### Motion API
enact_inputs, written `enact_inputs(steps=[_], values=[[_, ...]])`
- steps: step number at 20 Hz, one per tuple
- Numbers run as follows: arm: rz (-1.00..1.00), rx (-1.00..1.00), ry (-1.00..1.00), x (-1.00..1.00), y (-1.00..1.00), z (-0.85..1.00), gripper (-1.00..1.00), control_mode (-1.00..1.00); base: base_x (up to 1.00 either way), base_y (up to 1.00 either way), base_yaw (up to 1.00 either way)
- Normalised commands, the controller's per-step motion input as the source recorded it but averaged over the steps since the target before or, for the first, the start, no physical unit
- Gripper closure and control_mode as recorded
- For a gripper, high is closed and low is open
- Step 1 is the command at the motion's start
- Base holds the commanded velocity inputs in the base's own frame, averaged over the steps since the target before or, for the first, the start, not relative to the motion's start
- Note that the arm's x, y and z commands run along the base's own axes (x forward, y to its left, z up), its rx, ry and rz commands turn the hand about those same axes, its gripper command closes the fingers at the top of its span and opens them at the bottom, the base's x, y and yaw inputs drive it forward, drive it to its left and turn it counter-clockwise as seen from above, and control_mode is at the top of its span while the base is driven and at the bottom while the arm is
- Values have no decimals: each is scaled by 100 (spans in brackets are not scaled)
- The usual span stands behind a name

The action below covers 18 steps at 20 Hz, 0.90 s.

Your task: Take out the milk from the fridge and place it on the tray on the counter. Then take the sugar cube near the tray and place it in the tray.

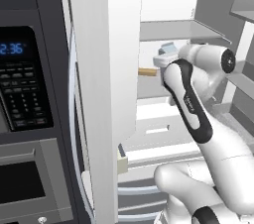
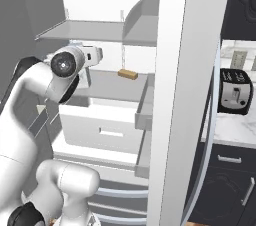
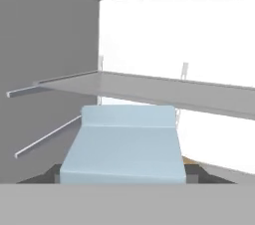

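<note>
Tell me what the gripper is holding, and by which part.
The milk, it seems: the dark fingers sit against its two sides, below the gabled top. Actual contact is hidden.

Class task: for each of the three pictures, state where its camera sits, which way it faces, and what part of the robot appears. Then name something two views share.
Left base view: behind-left of the arm, facing into the fridge; white arm rises lower right.
Right base view: behind-right, facing the fridge; arm lower left, toaster right.
Hand view: on the hand, looking along the gripper over the milk; dark fingertips flank the carton.
Shared: both base views show the small brown item on the shelf.
</note>
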Motion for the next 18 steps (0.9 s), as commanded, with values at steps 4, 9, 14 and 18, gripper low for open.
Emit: enact_inputs(steps=[4,9,14,18], values=[[-28,3,2,-53,-69,0,100,-100,0,0,0],[-22,1,4,-69,-41,-1,100,-100,0,0,0],[-13,2,0,-57,-2,17,100,-100,0,0,0],[-3,0,7,-51,0,33,100,-100,0,0,0]])
